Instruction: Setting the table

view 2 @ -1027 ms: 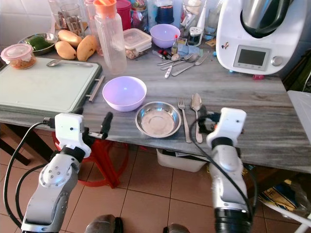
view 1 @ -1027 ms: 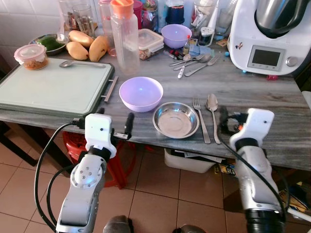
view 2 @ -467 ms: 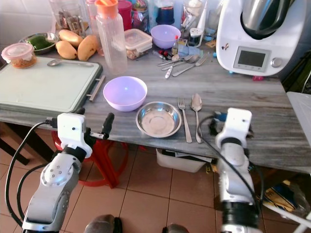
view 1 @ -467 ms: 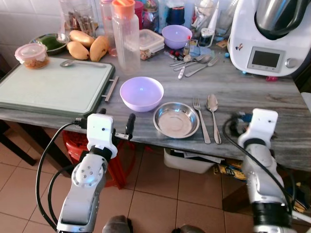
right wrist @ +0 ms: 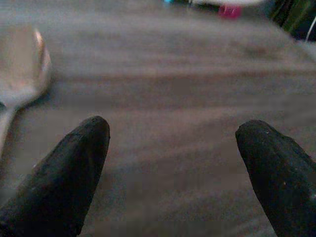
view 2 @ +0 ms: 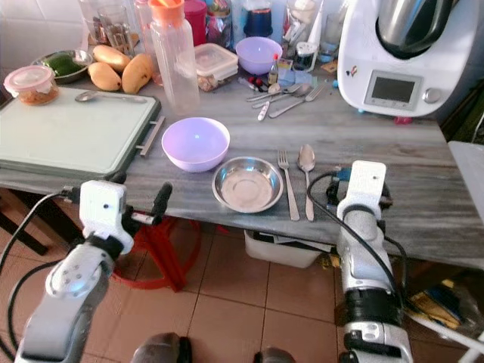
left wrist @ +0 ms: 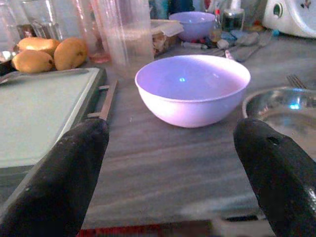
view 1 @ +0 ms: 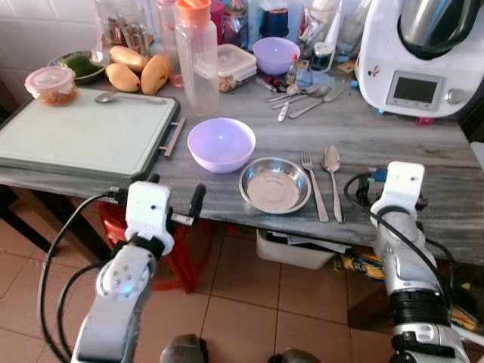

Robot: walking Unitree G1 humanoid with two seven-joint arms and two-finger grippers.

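At the far left of the grey counter (view 1: 408,144) lies a pale green cutting board (view 1: 79,136) with a metal handle on its edge, and a lone spoon (view 1: 106,97) rests on its far side. Beside that stands a lidded tub (view 1: 50,85) of something orange-brown, then three mangoes (view 1: 136,69) and a metal dish of greens (view 1: 82,64). A tall clear bottle with an orange cap (view 1: 197,53) stands near a lidded food box (view 1: 233,64). On the right sits a white kitchen machine (view 1: 420,57) with a small screen. Below, the floor is terracotta tile (view 1: 249,310), with a red stool (view 2: 155,253) under the counter.
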